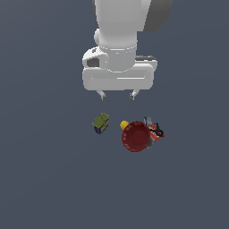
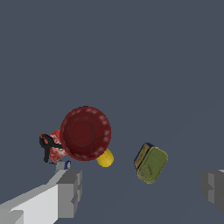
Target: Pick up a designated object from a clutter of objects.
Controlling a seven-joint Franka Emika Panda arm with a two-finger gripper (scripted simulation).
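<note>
Hovering with its fingers spread and empty, the claw (image 1: 118, 95) sits above the counter (image 1: 44, 179). The tiny black-red item (image 1: 157, 130) lies off toward the exterior view's right, against the far side of the dark red bowl (image 1: 135, 137), atop the flat red packet (image 2: 57, 151).

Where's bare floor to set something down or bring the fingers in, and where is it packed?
Crowded: the dark red bowl with the yellow ball, flat red packet and tiny black-red item tight around it. Free: the gap between the olive-green box and the ball, narrow; wide bare floor beyond the box at the exterior view's left, and below the bowl. The gripper hangs open above.
</note>
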